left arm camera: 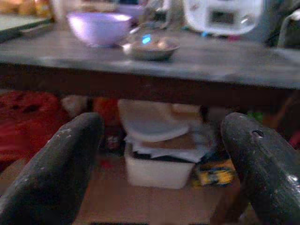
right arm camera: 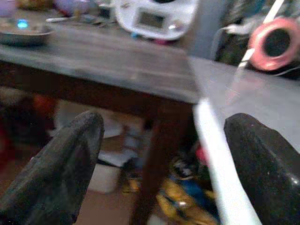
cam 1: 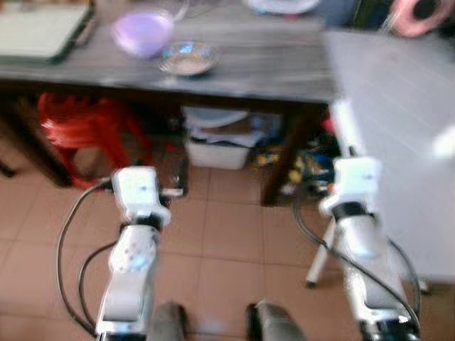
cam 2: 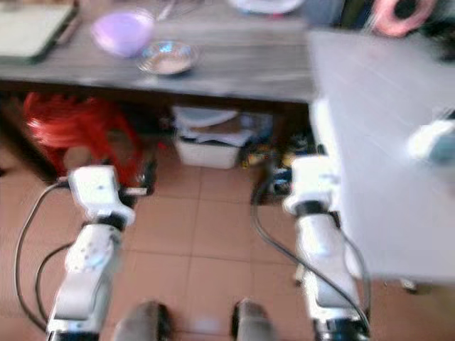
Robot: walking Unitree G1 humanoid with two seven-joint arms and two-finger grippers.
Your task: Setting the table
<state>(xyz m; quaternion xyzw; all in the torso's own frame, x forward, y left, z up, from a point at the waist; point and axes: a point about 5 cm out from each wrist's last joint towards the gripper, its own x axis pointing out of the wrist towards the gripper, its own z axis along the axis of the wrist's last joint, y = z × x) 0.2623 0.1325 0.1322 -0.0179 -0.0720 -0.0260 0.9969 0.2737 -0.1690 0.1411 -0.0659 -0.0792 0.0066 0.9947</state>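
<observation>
I hold both arms out low over the tiled floor, facing the dark wooden table. My left end effector and right end effector gape wide, empty. A lilac plastic bowl and a shallow metal dish sit side by side near the middle of the table's visible part.

no text i can read anywhere. the white appliance at the far side of the dark wooden table has a small display panel, but it is too blurred to make out. nothing legible elsewhere.
</observation>
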